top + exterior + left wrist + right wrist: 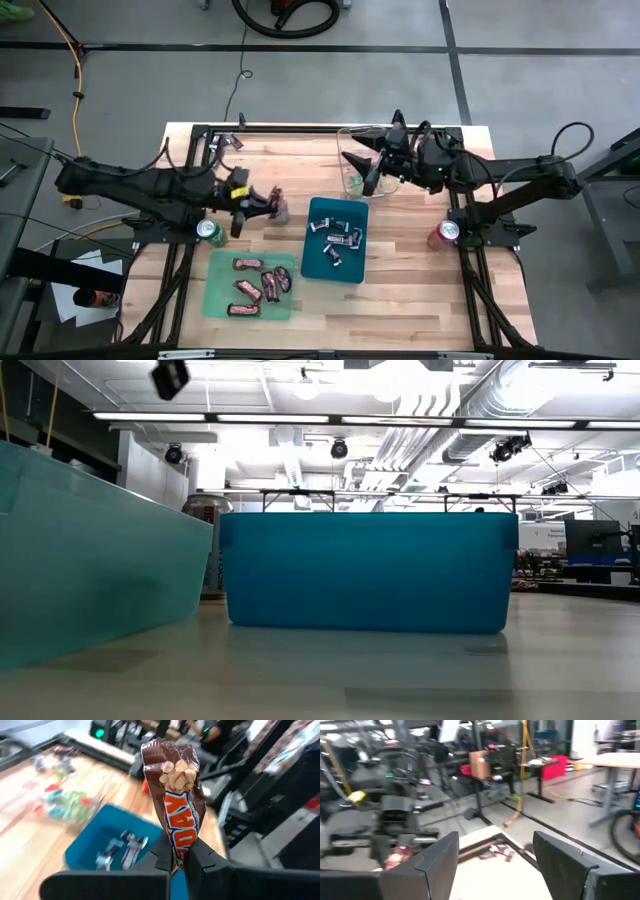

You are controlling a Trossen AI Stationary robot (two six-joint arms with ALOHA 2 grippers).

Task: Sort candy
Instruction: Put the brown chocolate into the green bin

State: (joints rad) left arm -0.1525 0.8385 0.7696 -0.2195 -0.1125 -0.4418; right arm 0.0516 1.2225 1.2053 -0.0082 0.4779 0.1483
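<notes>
We see the left gripper (pixel 179 862) above the wooden bench (pixel 420 280), just left of the blue bin (pixel 309 262), its fingers (pixel 161 854) clamped on the lower end of a brown peanut candy bar (pixel 179 795) held upright. The blue bin holds dark and silver wrapped pieces (pixel 336 240). The green tray (pixel 214 300), below and left of the blue bin, carries red-brown bars (pixel 258 285). The right gripper (pixel 362 172) hangs over the clear container (pixel 345 135) of small bright sweets (pixel 353 183), just above the blue bin, fingers (pixel 437 857) spread wide and empty. One soda can (pixel 209 231) stands left of the bin, another (pixel 444 235) to its right.
</notes>
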